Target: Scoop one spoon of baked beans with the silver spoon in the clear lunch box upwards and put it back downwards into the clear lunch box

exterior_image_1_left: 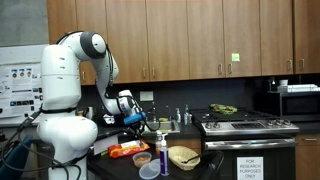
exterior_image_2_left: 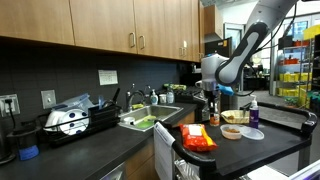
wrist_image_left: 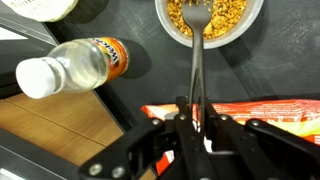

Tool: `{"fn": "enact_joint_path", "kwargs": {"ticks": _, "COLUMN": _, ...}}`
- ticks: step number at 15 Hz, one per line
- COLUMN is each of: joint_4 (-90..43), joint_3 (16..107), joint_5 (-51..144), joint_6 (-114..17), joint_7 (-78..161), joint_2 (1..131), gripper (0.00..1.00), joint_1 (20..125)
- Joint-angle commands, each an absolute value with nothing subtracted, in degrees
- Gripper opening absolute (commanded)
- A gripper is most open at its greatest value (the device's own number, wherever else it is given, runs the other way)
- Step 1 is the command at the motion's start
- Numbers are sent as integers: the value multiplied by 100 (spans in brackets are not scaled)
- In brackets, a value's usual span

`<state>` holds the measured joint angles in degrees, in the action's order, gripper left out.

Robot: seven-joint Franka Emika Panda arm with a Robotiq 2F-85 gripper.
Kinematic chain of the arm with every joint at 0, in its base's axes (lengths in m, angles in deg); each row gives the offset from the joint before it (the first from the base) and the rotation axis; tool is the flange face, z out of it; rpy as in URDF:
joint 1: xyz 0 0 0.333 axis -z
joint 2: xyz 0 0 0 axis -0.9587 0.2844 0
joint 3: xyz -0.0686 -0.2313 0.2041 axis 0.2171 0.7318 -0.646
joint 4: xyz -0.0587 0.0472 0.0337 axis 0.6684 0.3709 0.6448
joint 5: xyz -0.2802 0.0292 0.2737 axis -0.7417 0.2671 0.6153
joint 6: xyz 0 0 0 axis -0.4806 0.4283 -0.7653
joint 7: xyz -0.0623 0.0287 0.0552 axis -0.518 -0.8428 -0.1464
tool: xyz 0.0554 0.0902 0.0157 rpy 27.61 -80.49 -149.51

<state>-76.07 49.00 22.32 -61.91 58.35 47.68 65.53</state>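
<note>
Presently, the silver spoon [wrist_image_left: 196,70] is clamped at its handle end by the gripper [wrist_image_left: 195,125], whose fingers are drawn narrow onto it. Its bowl hangs above the baked beans [wrist_image_left: 230,15] inside the clear lunch box [wrist_image_left: 258,22], at the far edge of the wrist view. A capped bottle [wrist_image_left: 75,65] is noted to the left, and an orange packet [wrist_image_left: 255,110] near the gripper. The spoon is judged stiff, light and smooth, so twisting in the grip is possible and hold is best taken at the handle end. The beans are judged dry and easily spilled. The light box may be dragged.
</note>
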Motion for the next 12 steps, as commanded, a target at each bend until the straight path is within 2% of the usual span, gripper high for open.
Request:
{"fn": "enact_joint_path", "kwargs": {"ticks": 1, "joint_4": -7670, "joint_3": 4861, "joint_5": 2310, "joint_6": -6031, "joint_7": 5856, "joint_2": 4564, "gripper": 4, "joint_1": 6506}}
{"fn": "enact_joint_path", "kwargs": {"ticks": 12, "joint_4": -7730, "joint_3": 4840, "joint_5": 2325, "joint_6": -6070, "joint_7": 5803, "joint_2": 4511, "gripper": 4, "joint_1": 6504}}
